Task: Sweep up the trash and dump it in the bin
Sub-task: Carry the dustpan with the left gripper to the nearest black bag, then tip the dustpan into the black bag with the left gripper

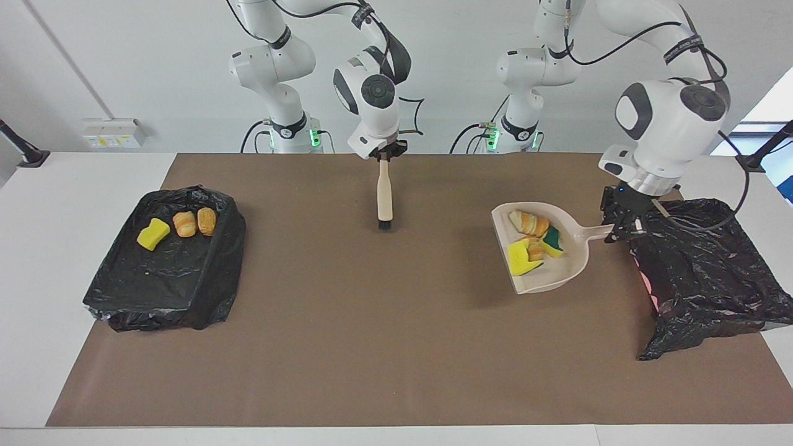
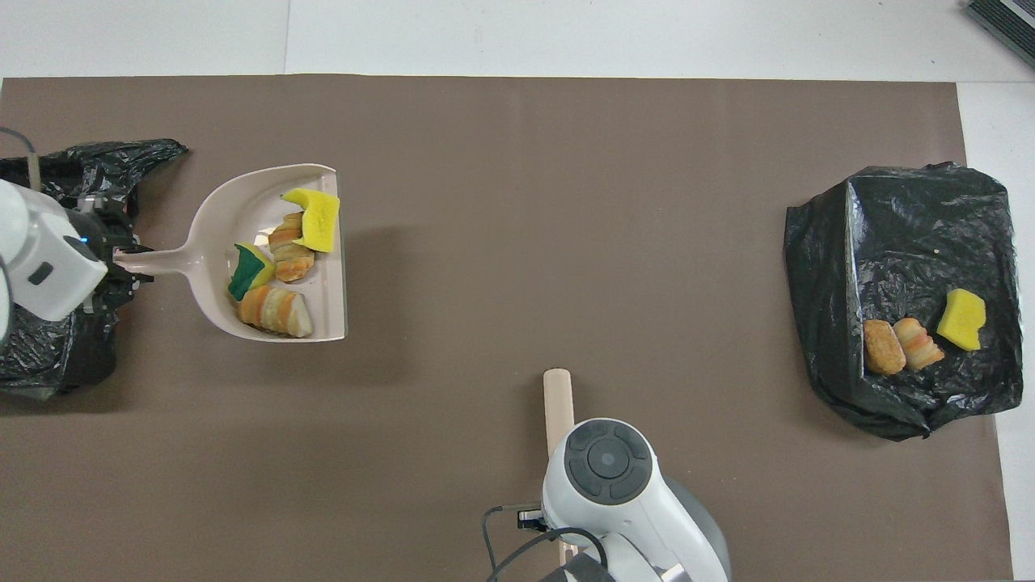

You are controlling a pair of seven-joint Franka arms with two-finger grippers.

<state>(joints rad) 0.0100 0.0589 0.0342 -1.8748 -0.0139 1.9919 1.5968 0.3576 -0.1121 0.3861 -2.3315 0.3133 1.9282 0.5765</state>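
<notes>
A beige dustpan (image 1: pixel 552 277) (image 2: pixel 230 212) hangs level above the brown mat, loaded with several pieces of trash (image 1: pixel 530 244) (image 2: pixel 285 260): yellow and green sponge bits and tan bread-like lumps. My left gripper (image 1: pixel 621 228) (image 2: pixel 121 259) is shut on the dustpan's handle, over the edge of the black-bagged bin (image 1: pixel 706 266) (image 2: pixel 40 364) at the left arm's end. My right gripper (image 1: pixel 383 156) is shut on the top of the beige brush (image 1: pixel 384 192) (image 2: pixel 558 404), which hangs bristles down over the mat's edge nearest the robots.
A black-lined tray (image 1: pixel 173 279) (image 2: pixel 906 218) sits at the right arm's end of the table and holds three scraps (image 1: pixel 184 224) (image 2: pixel 914 339): one yellow sponge piece and two bread-like lumps. The brown mat (image 1: pixel 384 347) covers the middle of the white table.
</notes>
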